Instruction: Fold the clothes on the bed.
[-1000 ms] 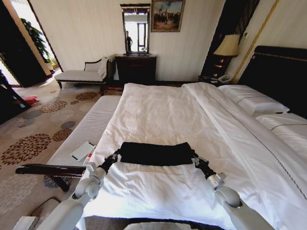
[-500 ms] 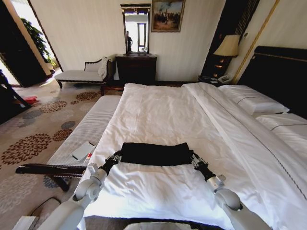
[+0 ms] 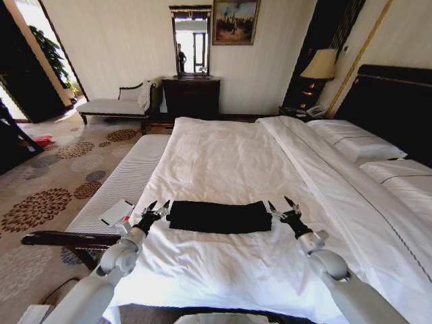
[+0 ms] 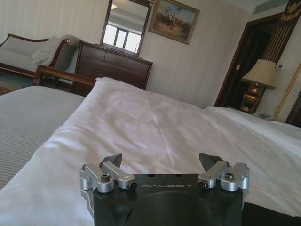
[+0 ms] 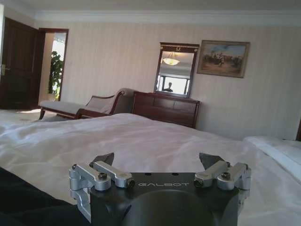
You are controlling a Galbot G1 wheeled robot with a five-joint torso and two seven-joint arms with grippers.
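The clothes (image 3: 219, 217) are one black garment lying folded into a flat band across the near part of the bed (image 3: 229, 162). My left gripper (image 3: 157, 206) stands open just off the band's left end, fingers spread and touching nothing. At the right end my right gripper (image 3: 283, 204) is open as well, a little apart from the fabric. The left wrist view has the left gripper (image 4: 161, 160) open over white sheet. In the right wrist view the right gripper (image 5: 156, 159) is open, and a dark patch of the clothes (image 5: 23, 202) lies beside it.
A striped white bench (image 3: 118, 185) runs along the bed's left side with a small white card (image 3: 116, 212) on it. Pillows (image 3: 354, 142) and the dark headboard (image 3: 398, 101) are at the right. A dresser with mirror (image 3: 192, 94) and a chaise (image 3: 118, 104) stand by the far wall.
Both grippers have let go of the ends of the black garment and opened, lifting slightly away from it. The garment lies still in its folded band.
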